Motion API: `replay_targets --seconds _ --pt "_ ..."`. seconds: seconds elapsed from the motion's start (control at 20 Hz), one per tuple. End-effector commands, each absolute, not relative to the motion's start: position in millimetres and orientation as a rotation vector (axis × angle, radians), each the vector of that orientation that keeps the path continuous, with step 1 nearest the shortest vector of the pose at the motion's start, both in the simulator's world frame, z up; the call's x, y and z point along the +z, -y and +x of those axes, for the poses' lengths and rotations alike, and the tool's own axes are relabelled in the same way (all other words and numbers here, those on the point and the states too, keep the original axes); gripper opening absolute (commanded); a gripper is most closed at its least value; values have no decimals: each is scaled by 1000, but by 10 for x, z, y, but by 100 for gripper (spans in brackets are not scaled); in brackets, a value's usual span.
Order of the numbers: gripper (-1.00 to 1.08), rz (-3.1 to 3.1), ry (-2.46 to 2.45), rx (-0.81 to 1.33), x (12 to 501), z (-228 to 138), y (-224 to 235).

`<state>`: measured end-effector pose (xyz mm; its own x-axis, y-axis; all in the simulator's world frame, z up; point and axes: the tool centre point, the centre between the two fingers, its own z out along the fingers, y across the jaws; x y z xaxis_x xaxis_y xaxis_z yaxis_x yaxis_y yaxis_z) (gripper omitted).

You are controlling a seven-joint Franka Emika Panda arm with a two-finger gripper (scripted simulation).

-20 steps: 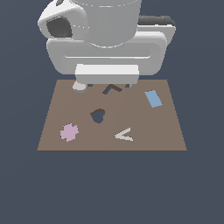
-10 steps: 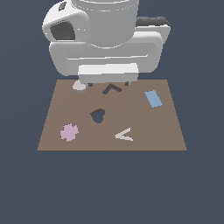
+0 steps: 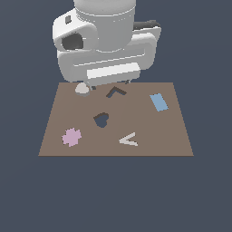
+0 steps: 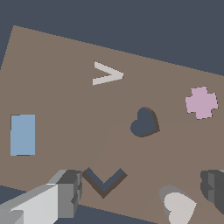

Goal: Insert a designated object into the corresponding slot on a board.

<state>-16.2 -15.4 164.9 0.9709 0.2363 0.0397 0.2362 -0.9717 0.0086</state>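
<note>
The pale beige-grey rounded piece [image 3: 82, 89] lies at the far corner of the brown board [image 3: 172, 136], on the exterior view's left. The wrist view shows the piece [image 4: 179, 208] as a small heart shape. The dark heart-shaped slot [image 3: 101, 120] is near the board's middle and empty; it also shows in the wrist view [image 4: 145, 122]. My gripper [image 4: 140, 190] is open and empty above the board's far edge. The piece lies outside the fingers, to their left in the exterior view. In the exterior view the arm's body hides most of the gripper.
On the board lie a pink flower-like piece [image 3: 71, 137], a pale V-shaped piece [image 3: 128, 140] and a blue rectangle [image 3: 158, 102]. A dark angled L-shaped cutout [image 3: 116, 92] sits under the gripper. The arm's bulk hangs over the far edge.
The arm's body has turned and shifted slightly above the far edge. The pieces on the board have not moved.
</note>
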Motion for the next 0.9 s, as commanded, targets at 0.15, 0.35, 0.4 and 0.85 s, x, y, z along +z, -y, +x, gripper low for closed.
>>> replay_targets --seconds 0.15,0.35,0.4,0.85 --pt "100 3080 -600 55 1484 -357 240" --pt "100 3037 -791 48 1345 -511 336" --pt "100 3025 -839 46 1310 -548 364" --pt "100 2879 -1255 30 998 -830 661"
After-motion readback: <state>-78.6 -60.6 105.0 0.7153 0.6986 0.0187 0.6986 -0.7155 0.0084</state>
